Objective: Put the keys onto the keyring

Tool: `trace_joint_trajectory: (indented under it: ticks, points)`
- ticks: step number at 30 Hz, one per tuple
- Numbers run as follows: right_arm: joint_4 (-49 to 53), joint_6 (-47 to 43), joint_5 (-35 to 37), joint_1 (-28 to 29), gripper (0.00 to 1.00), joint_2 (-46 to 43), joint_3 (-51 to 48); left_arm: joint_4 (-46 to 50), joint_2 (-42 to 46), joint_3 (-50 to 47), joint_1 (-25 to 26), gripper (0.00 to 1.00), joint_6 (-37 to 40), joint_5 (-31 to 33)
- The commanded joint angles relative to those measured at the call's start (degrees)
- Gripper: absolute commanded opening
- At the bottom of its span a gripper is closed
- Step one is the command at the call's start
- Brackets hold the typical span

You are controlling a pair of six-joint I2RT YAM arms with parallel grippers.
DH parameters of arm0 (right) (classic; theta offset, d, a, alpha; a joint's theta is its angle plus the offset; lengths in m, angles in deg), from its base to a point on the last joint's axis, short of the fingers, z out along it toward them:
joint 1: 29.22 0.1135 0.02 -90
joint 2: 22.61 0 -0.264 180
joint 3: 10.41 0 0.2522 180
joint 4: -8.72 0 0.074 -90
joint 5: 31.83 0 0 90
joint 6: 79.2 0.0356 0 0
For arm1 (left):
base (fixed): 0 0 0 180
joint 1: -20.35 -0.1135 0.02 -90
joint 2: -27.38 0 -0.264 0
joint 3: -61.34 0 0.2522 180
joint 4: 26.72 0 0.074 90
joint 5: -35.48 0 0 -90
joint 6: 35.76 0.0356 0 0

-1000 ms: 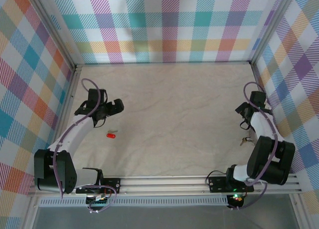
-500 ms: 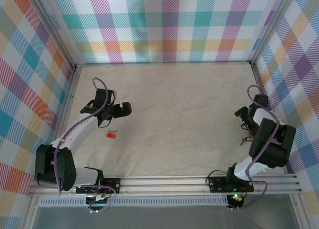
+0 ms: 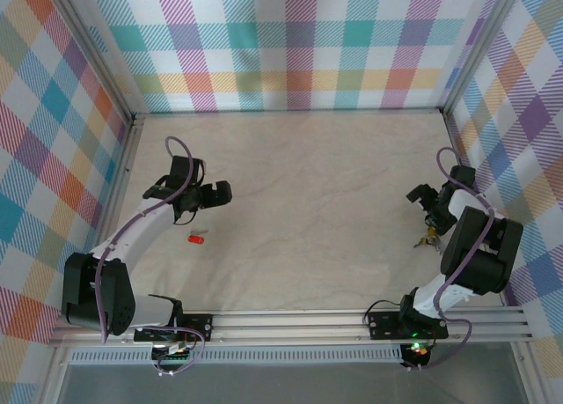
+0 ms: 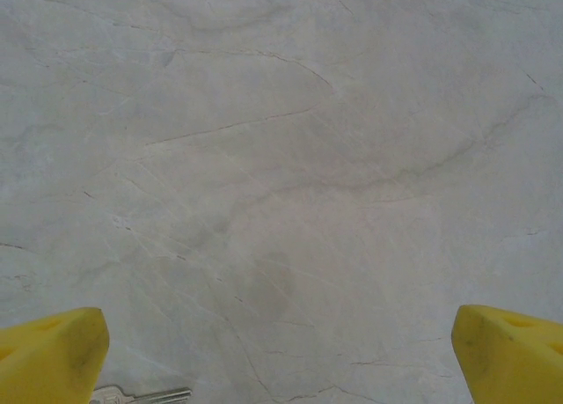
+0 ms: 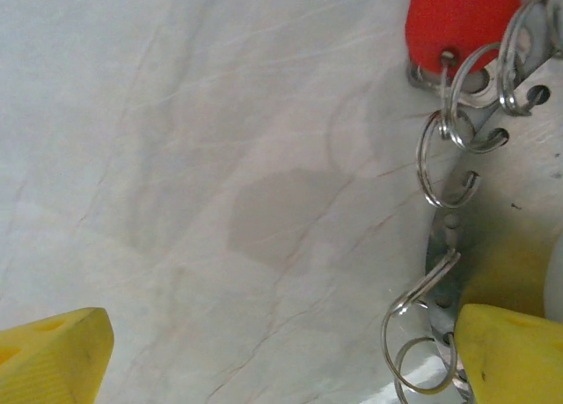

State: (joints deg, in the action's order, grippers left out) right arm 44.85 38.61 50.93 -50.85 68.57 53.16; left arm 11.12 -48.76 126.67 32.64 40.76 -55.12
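Observation:
One red-headed key [image 3: 196, 238] lies on the table just in front of my left gripper [image 3: 218, 193]. In the left wrist view the left gripper [image 4: 281, 360] is open over bare table, and a key's metal shaft [image 4: 148, 395] pokes in at the bottom edge beside the left fingertip [image 4: 53, 356]. The keyring [image 3: 428, 240] lies near the right wall, just in front of my right gripper [image 3: 423, 203]. In the right wrist view the right gripper [image 5: 281, 360] is open and empty. The keyring [image 5: 447, 157] shows there as linked silver rings on a holed metal piece. A red key head [image 5: 462, 17] is hooked onto it.
Plaid walls [image 3: 290, 43] close in the table at the back and both sides. The keyring sits close to the right wall [image 3: 519, 157]. A metal rail [image 3: 299, 320] runs along the near edge between the arm bases.
The left gripper shifted slightly to the right, then held still. The right arm folded back and its gripper swung left, so the keyring beneath shows more plainly.

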Motion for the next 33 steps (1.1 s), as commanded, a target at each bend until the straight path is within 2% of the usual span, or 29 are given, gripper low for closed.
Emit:
trace_joint_trajectory:
  ticks: [1, 4, 11, 15, 20, 24, 27, 33]
  points:
    - [2.8, 0.4, -9.8, 1.6, 1.00, 0.5, 0.7, 1.6, 0.5, 1.5, 0.7, 1.00, 0.0, 1.0]
    - [3.5, -0.3, -12.0, 5.0, 0.99, 1.3, 1.8, 1.6, 0.4, 1.4, 0.7, 1.00, 0.0, 1.3]
    - [5.3, 0.0, -12.4, 17.9, 1.00, 4.4, 6.0, 2.4, -0.4, 2.3, 0.8, 1.00, 0.3, 1.7]
    - [5.7, 0.5, -15.0, 24.1, 0.98, 6.0, 7.6, 2.7, -0.2, 2.4, 0.8, 1.00, 0.5, 2.0]
    - [6.7, 1.5, -13.5, 32.0, 0.99, 6.1, 8.2, 1.7, 0.1, 2.3, 1.0, 1.00, 1.5, -4.5]
    - [8.7, 1.9, -12.0, 33.0, 1.00, 1.6, 7.9, 1.7, -0.1, 2.5, 2.3, 1.00, 2.6, -6.4]
    - [12.4, -0.7, -7.2, 33.0, 0.99, -2.9, 8.3, 2.0, -0.5, 2.7, 3.3, 1.00, 2.8, -6.6]
    - [16.1, -3.0, 0.1, 30.7, 0.92, -10.7, 4.4, 1.6, -2.0, 4.2, 5.3, 1.00, 3.2, -14.0]
